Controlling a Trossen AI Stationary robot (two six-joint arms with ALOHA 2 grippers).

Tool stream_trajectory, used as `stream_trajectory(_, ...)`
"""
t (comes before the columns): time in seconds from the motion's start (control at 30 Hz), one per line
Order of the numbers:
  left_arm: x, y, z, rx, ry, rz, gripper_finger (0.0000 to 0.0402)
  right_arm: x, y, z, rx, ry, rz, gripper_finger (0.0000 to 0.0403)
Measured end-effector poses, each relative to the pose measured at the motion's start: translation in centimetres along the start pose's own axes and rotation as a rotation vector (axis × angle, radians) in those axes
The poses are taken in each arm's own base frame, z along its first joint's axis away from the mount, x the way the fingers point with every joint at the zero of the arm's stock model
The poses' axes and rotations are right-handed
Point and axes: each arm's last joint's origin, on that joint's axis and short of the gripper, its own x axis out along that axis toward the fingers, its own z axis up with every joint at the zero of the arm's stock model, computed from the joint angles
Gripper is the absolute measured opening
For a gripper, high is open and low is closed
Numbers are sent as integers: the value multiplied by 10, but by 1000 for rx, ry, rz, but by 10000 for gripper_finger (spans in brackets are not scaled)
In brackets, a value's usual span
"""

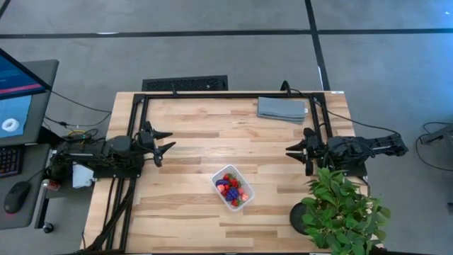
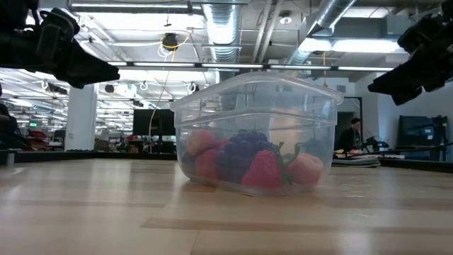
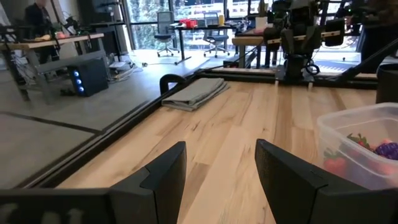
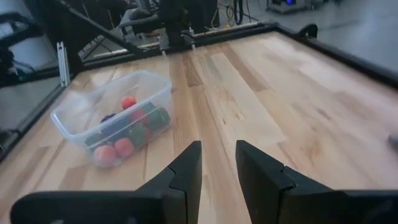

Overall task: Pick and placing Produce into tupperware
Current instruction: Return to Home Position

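The left hand (image 1: pixel 166 144) and right hand (image 1: pixel 294 154) hover parted and empty, since the tupperware (image 1: pixel 215 176) between them apparently holds all the produce (image 1: pixel 233 190).

Seen from above, my wooden table (image 1: pixel 191 212) fills the centre of the frame. It stands on a grey concrete floor (image 1: pixel 212 49) crossed by dark lines (image 1: pixel 177 33). At the left edge, a side desk (image 1: pixel 34 212) holds a lit monitor (image 1: pixel 18 92), a keyboard (image 1: pixel 8 159) and a mouse (image 1: pixel 15 197). From table height, silver ducts (image 2: pixel 219 28) and strip lights (image 2: pixel 177 64) run across the top of the frame. In my left wrist view, upper left, office chairs (image 3: pixel 165 28) and desks (image 3: pixel 43 43) stand before bright windows (image 3: pixel 146 9).
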Motion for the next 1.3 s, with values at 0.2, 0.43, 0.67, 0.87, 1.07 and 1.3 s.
stream_trajectory(0.2,0,0,0,11,1,-1,183,0,1,6,-137,-65,8,122)
stream_trajectory(0.43,1,0,-1,79,10,-1,183,0,1,6,-218,-63,-3,122)
stream_trajectory(0.67,1,0,-1,90,11,-5,183,0,0,2,-227,-19,-5,122)
stream_trajectory(0.87,0,-2,-2,135,19,-70,183,0,0,0,-233,2,0,122)
stream_trajectory(1.07,0,-4,-2,121,20,-137,183,0,0,0,-233,2,0,122)
stream_trajectory(1.3,3,-7,-5,72,64,-211,183,0,0,0,-225,2,0,122)
